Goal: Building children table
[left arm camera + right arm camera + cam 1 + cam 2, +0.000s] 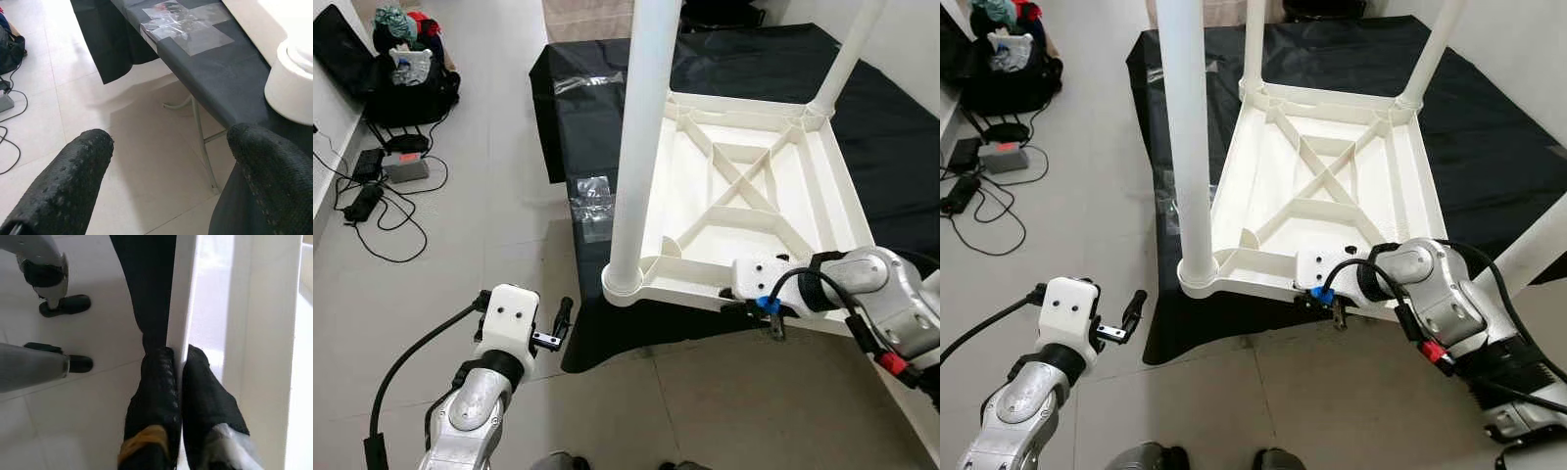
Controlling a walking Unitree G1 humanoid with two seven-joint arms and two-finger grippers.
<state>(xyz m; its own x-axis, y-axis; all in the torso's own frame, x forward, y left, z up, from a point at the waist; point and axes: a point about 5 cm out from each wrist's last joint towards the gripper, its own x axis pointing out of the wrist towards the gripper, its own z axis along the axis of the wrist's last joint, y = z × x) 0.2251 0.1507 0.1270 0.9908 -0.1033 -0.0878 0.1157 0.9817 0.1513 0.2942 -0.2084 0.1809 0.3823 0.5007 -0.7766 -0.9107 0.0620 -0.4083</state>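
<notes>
A white plastic children's table [744, 196] is seen upside down in the centre and right of the head views, its ribbed underside facing up; it rests on a work surface covered by a black cloth [578, 117]; white legs rise from its corners, the near leg [641, 147] standing tall at centre frame, a far leg [847, 59] at upper right. The right gripper [180, 382] is placed at the table's near rim, lower right of centre; in the right wrist view its two black fingers [156, 396] are clenched on the thin white edge of the rim, one finger on each side. The left gripper [168, 161] is held low at lower left of the head views, over the tiled floor [460, 245] and apart from the table; its fingers [73, 181] are spread wide with nothing between them. Strips of clear tape are stuck on the cloth near its left edge; a dark bag [406, 69] with clothing is seen at upper left, and cables with a power adapter [367, 196] lie on the floor below it.
</notes>
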